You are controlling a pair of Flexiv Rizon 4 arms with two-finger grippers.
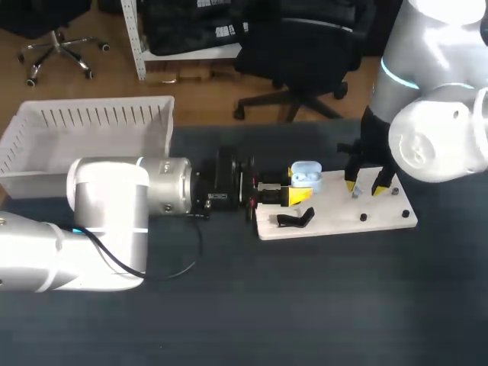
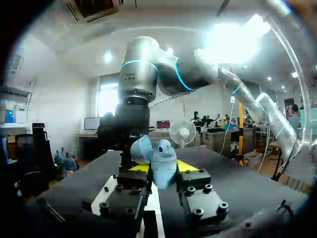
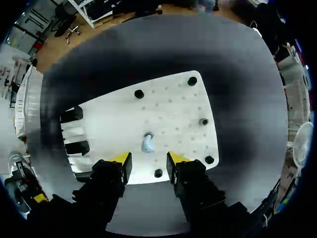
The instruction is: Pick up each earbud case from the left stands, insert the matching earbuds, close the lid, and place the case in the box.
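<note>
The pale blue, rounded plastic earbud case stands with its lid flipped up over the near-left end of the flat white pegboard, clamped from both sides between the yellow tips of the left gripper. In the left wrist view the case fills the gap between those tips, with the open lid tilted to one side. A single pale blue earbud lies on the board among small black pegs. The right gripper hovers just above it with its fingers spread apart and holds nothing. A black curved stand sits on the board beside the left gripper. The white slatted plastic box rests at the table's far left, well apart from the board.
</note>
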